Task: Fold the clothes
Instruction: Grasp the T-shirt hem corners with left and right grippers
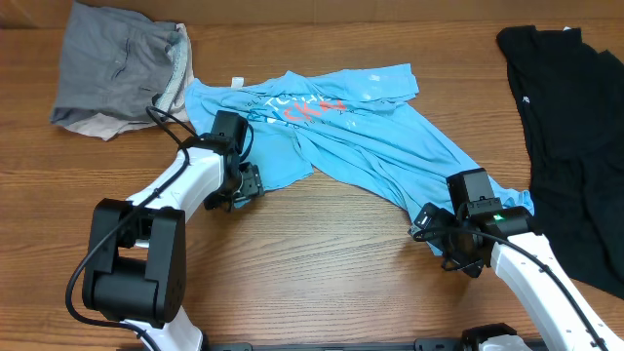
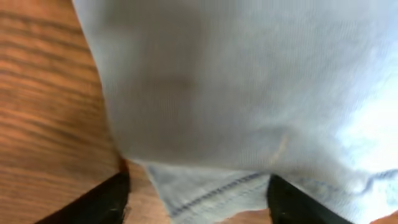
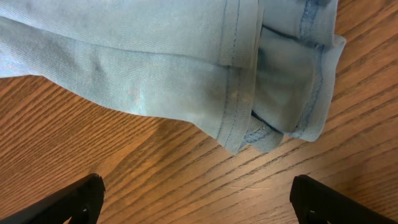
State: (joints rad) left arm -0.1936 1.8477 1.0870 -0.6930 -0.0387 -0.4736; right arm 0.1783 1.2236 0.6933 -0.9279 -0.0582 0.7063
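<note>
We are at the start of the fold. The light blue T-shirt (image 1: 361, 136) lies crumpled in the middle of the table (image 1: 322, 292), closer to the far edge, and it is not flat yet. The grey and beige pieces (image 1: 112, 73) sit in the far left corner, and the black one (image 1: 575, 146) lies along the right edge. Our left gripper (image 2: 196, 199) is open. Its fingers (image 2: 106, 202) stand on each side of the shirt's near edge, so the cloth is between them but not pinched. Our right gripper (image 3: 199, 190) is wide open and holds nothing. It hangs over bare wood just beside the shirt's stitched hem (image 3: 233, 118). To do this step well, we think both grippers should pinch only the edge and close all the way before we pull. The right side is bunched in layers, so we should go in low and slow. Then we lift both sides together, so the shirt spreads flat and does not twist.
</note>
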